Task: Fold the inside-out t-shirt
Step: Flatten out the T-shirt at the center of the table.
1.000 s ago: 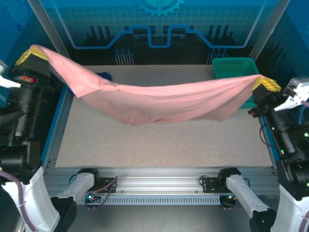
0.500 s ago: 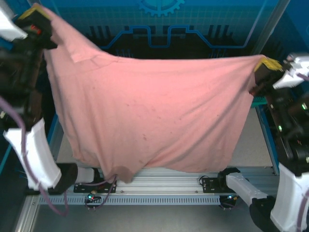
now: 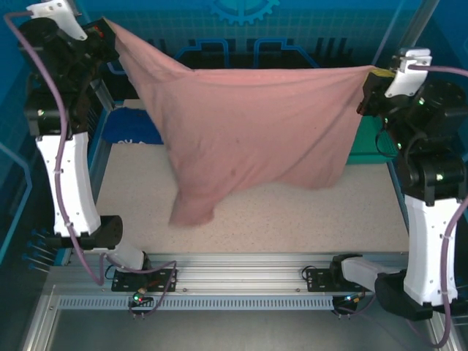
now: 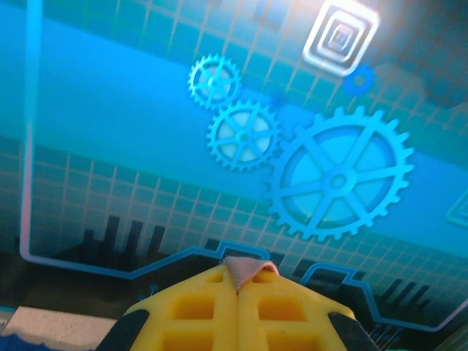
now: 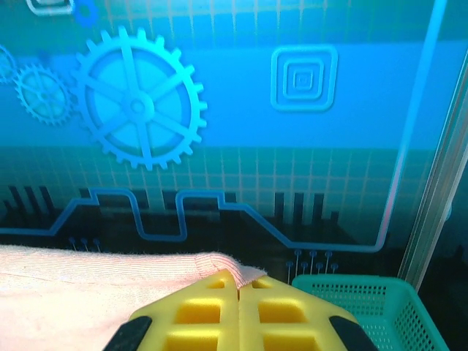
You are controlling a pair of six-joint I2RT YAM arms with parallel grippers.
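The dusty-pink inside-out t-shirt [image 3: 248, 124] hangs in the air, stretched between both raised arms, its lower end drooping above the table at the front left. My left gripper [image 3: 108, 33] is shut on its upper left corner; a pink tip [image 4: 247, 269] pokes out between the yellow fingers [image 4: 197, 311]. My right gripper [image 3: 371, 79] is shut on the upper right corner, and the hem [image 5: 183, 269] runs off to the left from its closed yellow fingers [image 5: 281, 311].
A dark blue folded garment [image 3: 130, 126] lies at the table's back left, partly behind the shirt. A green basket [image 5: 369, 311] stands at the back right [image 3: 371, 142]. The speckled table [image 3: 329, 219] is bare in front.
Both arms swung toward the back. The shirt, which draped over the table's front edge half a second ago, now hangs further back with its bottom above the table.
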